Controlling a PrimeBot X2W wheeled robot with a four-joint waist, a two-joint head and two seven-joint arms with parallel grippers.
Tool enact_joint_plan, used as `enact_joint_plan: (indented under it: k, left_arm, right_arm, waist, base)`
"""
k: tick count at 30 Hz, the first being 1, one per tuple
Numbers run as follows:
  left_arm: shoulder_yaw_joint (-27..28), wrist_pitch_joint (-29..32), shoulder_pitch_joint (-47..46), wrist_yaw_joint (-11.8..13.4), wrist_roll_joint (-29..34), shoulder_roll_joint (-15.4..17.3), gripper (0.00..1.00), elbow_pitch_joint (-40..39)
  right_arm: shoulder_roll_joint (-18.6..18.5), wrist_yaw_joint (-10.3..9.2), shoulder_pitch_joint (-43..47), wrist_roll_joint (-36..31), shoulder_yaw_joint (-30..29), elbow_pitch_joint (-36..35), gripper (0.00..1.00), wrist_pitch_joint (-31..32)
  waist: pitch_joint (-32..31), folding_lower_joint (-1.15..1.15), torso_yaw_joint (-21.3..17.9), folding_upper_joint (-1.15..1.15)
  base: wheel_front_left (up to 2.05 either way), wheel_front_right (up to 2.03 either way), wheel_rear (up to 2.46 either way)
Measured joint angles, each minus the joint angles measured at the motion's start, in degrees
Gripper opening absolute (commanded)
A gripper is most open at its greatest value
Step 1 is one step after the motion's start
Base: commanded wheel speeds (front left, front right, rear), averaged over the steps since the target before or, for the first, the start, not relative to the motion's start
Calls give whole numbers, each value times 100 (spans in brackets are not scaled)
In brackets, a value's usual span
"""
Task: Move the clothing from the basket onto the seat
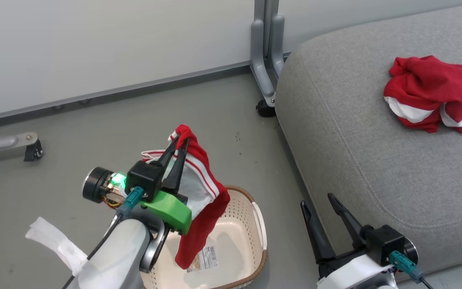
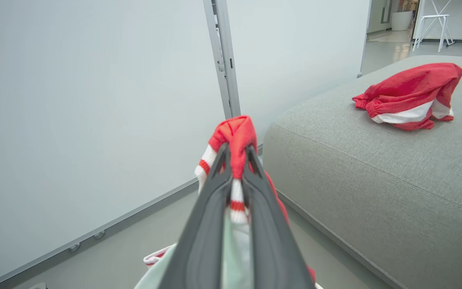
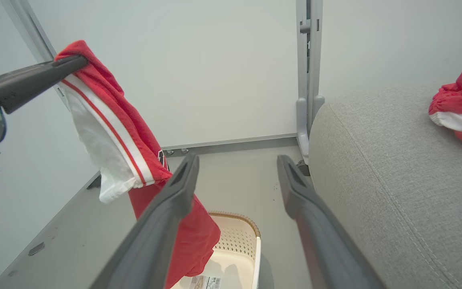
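Above basket (image 1: pixel 237 210), jersey (image 1: pixel 211 208) hangs (pinched).

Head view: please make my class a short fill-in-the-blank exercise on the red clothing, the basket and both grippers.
The left gripper, fingers shut, holds a red sports garment with ____ stripes above the cream-white perforated plastic basket.
A crumpled red-and-white garment lies on the large woven-fabric seat, whose colour is ____.
The right gripper, fingers spread, holds ____.
Missing words: white; grey; nothing.
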Motion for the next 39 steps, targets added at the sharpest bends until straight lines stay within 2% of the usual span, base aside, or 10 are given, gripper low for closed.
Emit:
enact_joint_plan:
  k: [9, 14, 23, 28, 32, 35, 39]
  left_arm:
    - [-392, 460, -120, 80, 248, -71, 0, -1220]
    - [-620, 692, -292, -58, 224, -231, 0, -1711]
    - [-839, 937, -553, -112, 353, -338, 0, -2134]
    - [-933, 1035, -579, -110, 399, -356, 0, -2323]
    - [-973, 1090, -584, -103, 399, -352, 0, -2449]
    - [-976, 1121, -591, -79, 399, -328, 0, -2448]
    - [-975, 1135, -591, -58, 388, -304, 0, -2335]
  right_arm:
    - [1, 0, -33, -281, 398, 189, 100, 1]
    - [-179, 0, -230, -857, 779, 380, 100, 1]
    - [-131, 0, -269, -1356, 338, 358, 100, 1]
    - [-80, 0, -266, -1385, 42, 465, 100, 0]
    - [-49, 0, -265, -1347, 93, 630, 100, 1]
    - [-42, 0, -268, -1218, 201, 714, 0, 0]
    - [-51, 0, -266, -937, 321, 805, 0, 1]
  waist:
    - [-278, 0, 290, 0]
    - [-319, 0, 459, 0]
    - [-394, 0, 547, 0]
    - [-431, 0, 565, 0]
    - [-435, 0, 592, 0]
    - [-416, 0, 608, 0]
    - [-368, 0, 627, 0]
  base:
    - [0, 0, 0]
    - [0, 0, 0]
    - [0, 0, 0]
    - [0, 0, 0]
    - [0, 0, 0]
    - [0, 0, 0]
    - [0, 0, 0]
